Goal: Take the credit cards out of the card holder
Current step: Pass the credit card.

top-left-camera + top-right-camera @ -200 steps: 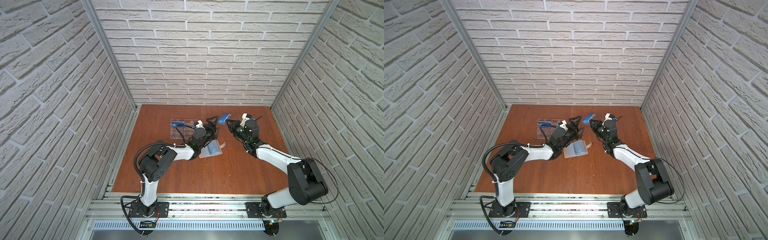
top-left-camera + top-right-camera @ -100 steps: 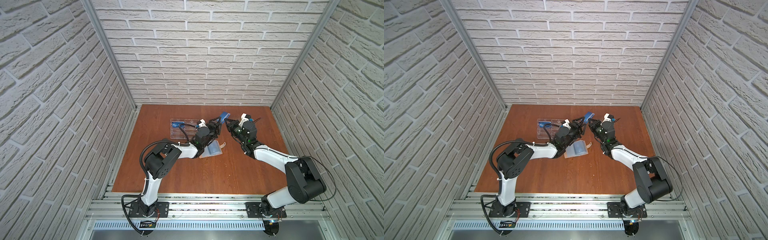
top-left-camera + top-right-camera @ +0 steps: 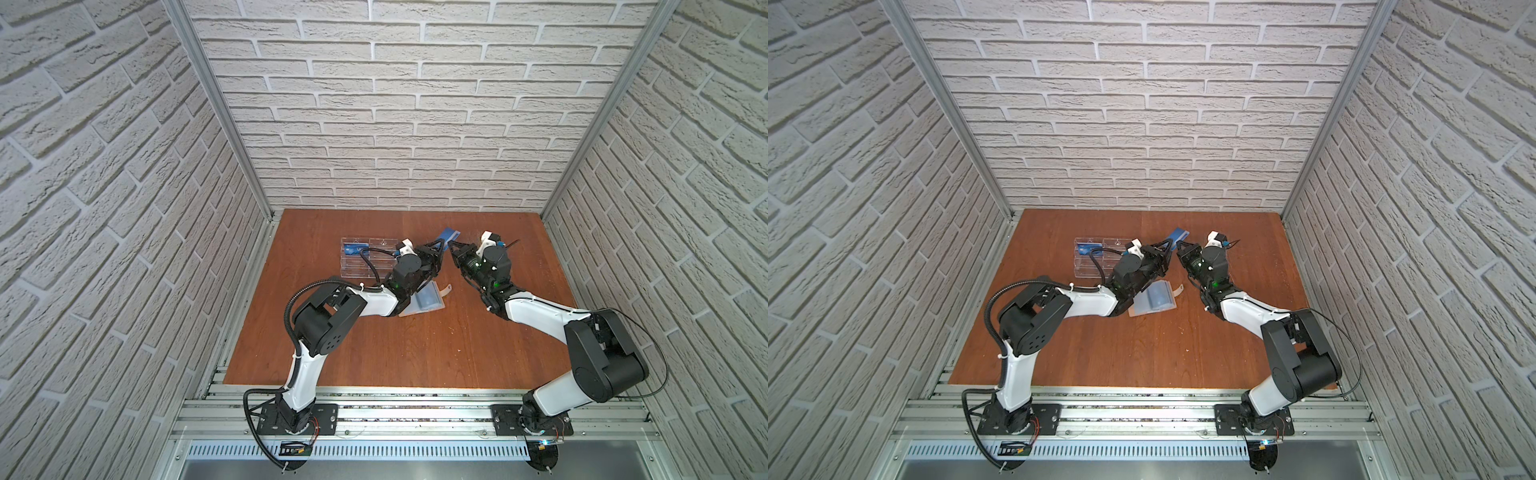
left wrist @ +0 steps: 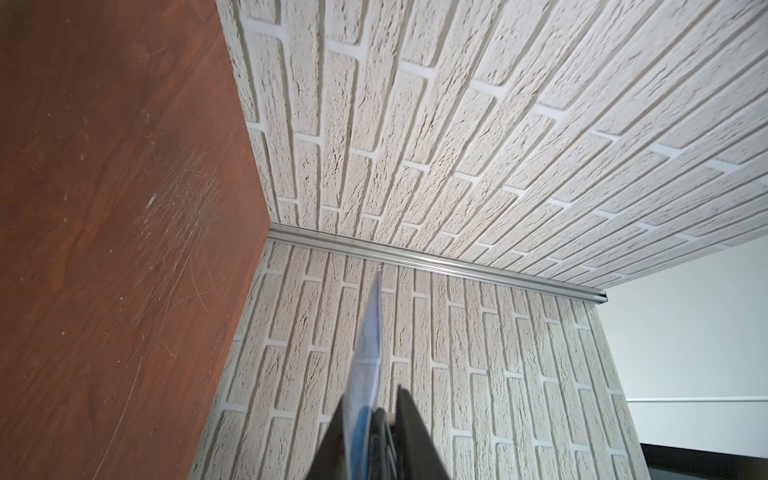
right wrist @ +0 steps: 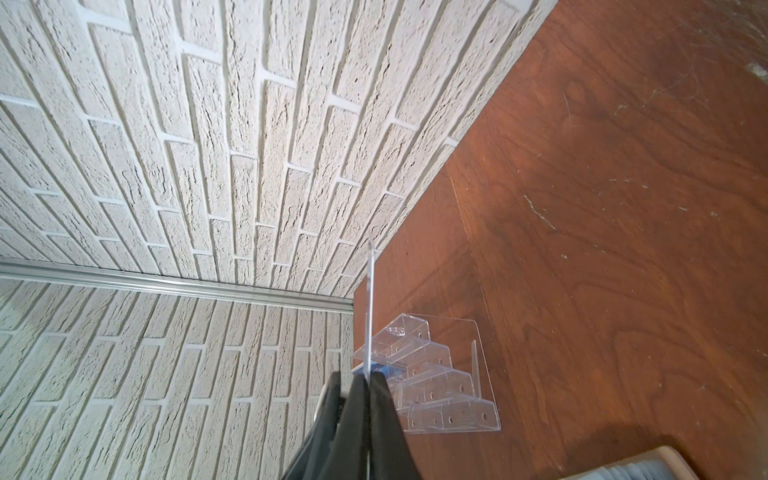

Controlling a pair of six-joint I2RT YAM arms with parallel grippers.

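on the wooden table (image 3: 415, 345), toward the back left, stands a clear acrylic rack (image 3: 365, 266) with stepped slots. a blue card in the rack (image 3: 354, 249) sits in its rearmost row at the left end. the card carries white lettering, too small to read in both top views. the right wrist view shows only a sliver of its blue behind the rack's steps.

to the right of the rack, the left gripper (image 3: 438, 248) is raised off the table and points toward the back right. in the left wrist view its dark fingers (image 4: 332, 440) stand close on either side of the credit card (image 4: 370, 353). one finger lies against the card; whether the two truly pinch it cannot be told. the face of the card is blurred there, pale with a blue patch, and no writing can be made out.

below that arm's wrist the card holder (image 3: 428, 297) lies open on the table, partly covered by the arm. blue shows through its clear sleeve pages, and its small strap (image 3: 446, 289) sticks out to the right.

the credit card (image 3: 449, 233) is up in the air between the two grippers, tilted, its free end toward the back wall. no print on it is legible.

just right of it, the right gripper (image 3: 455, 246) is clamped tight on the card. the right wrist view shows the card edge-on as a thin line between the closed fingers (image 5: 386, 415).
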